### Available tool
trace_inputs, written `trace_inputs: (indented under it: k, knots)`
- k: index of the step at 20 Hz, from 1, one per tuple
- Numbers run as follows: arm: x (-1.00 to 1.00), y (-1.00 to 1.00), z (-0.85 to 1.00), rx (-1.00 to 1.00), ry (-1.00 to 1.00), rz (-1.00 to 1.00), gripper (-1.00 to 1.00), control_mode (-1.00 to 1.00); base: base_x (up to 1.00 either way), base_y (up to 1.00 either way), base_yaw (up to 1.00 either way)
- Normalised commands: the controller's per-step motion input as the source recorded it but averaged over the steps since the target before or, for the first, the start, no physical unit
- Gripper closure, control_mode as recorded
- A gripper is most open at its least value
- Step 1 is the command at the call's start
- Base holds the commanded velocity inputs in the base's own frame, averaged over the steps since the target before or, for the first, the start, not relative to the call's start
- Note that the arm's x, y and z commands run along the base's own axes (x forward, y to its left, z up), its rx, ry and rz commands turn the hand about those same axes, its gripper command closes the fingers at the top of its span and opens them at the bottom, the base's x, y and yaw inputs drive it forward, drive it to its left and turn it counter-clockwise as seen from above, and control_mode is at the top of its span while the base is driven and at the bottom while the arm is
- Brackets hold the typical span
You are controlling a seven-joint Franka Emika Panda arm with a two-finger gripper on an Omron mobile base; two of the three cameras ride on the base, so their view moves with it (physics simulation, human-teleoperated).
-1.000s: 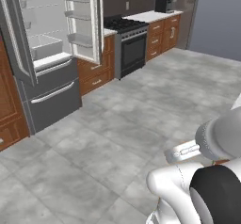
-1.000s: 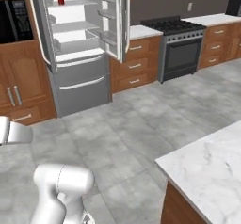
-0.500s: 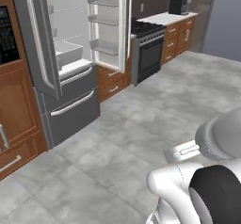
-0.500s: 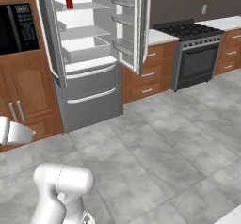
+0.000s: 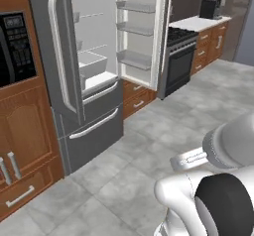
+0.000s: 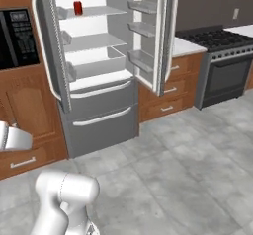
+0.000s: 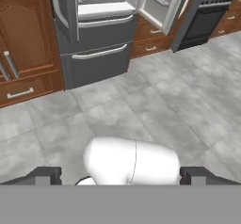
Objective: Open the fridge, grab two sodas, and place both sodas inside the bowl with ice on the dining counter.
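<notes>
We see the fridge (image 6: 99, 76) with both doors open, one red soda can (image 6: 77, 7) on its top shelf (no readable label); our gripper (image 7: 120, 176) fingers spread wide, holding nothing.

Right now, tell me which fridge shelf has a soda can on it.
The top shelf of the fridge: one red soda can stands at its left end. The shelves below it look bare.
</notes>
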Motion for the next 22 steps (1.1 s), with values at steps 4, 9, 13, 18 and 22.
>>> trace_inputs:
  k: [4,9,13,18,22]
  knots:
    - [0.0,0.0,0.0,0.0,0.0,0.0,-1.0,1.0,1.0,-0.24,0.36]
    - [0.0,0.0,0.0,0.0,0.0,0.0,-1.0,1.0,0.99,-0.3,0.37]
    - [0.0,0.0,0.0,0.0,0.0,0.0,-1.0,1.0,0.71,-0.41,0.32]
    - [0.0,0.0,0.0,0.0,0.0,0.0,-1.0,1.0,0.56,-0.45,0.28]
    - [0.0,0.0,0.0,0.0,0.0,0.0,-1.0,1.0,0.48,-0.51,0.29]
